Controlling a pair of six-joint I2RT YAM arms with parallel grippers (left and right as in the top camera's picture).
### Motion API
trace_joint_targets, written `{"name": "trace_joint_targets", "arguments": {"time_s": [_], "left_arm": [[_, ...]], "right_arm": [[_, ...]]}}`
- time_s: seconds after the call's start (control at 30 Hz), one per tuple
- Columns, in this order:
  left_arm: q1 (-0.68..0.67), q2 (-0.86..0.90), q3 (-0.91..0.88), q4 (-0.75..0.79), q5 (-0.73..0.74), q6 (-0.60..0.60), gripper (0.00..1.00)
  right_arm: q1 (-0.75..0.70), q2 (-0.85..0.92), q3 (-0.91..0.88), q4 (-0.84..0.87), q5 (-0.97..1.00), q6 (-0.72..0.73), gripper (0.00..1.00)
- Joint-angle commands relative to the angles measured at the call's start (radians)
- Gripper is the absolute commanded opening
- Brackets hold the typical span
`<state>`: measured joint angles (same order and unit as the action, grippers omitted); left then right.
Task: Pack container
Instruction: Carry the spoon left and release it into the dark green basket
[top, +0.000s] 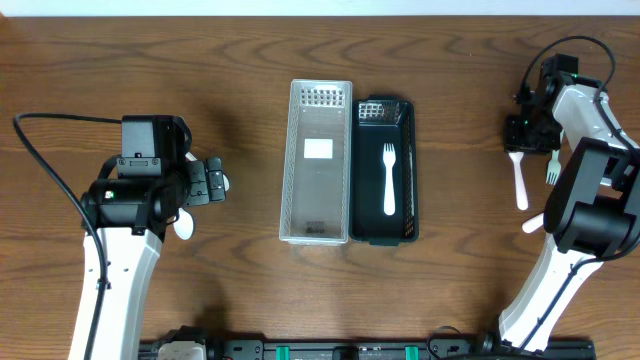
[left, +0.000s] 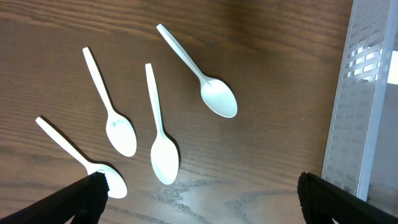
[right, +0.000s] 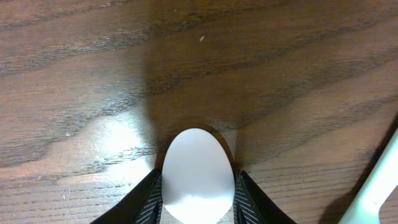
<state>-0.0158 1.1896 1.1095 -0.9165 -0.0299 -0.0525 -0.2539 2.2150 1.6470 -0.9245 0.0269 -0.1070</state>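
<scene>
Dark wood table (top: 240, 80) carried a clear tray (top: 318, 205) at centre, with a black tray (top: 408, 150) touching it on its 3 o'clock side and a white fork (top: 389, 178) lying inside the black one. At 9 o'clock the left gripper (left: 202, 196) hung with jaws spread wide, four white spoons (left: 163, 155) lying apart on the wood before it and the clear tray's wall just beside them. At 3 o'clock the right gripper (right: 198, 202) pinched the bowl of another spoon (right: 198, 165). A loose fork (top: 552, 168) lay near it.
</scene>
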Motion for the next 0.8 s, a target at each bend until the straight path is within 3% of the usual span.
{"name": "trace_joint_targets", "arguments": {"time_s": [0.0,0.2,0.47,0.77], "left_arm": [[0.0,0.006,0.014,-0.002,-0.008,-0.005,0.99],[0.0,0.006,0.014,-0.002,-0.008,-0.005,0.99],[0.0,0.006,0.014,-0.002,-0.008,-0.005,0.99],[0.0,0.006,0.014,-0.002,-0.008,-0.005,0.99]], "right_arm": [[0.0,0.013,-0.008,-0.003,-0.009,0.001,0.31],[0.005,0.013,-0.007,-0.003,-0.009,0.001,0.25],[0.075,-0.089,0.088,-0.08,-0.008,0.006,0.27],[0.312,-0.316,0.204,-0.079,-0.008,0.21,0.23]]}}
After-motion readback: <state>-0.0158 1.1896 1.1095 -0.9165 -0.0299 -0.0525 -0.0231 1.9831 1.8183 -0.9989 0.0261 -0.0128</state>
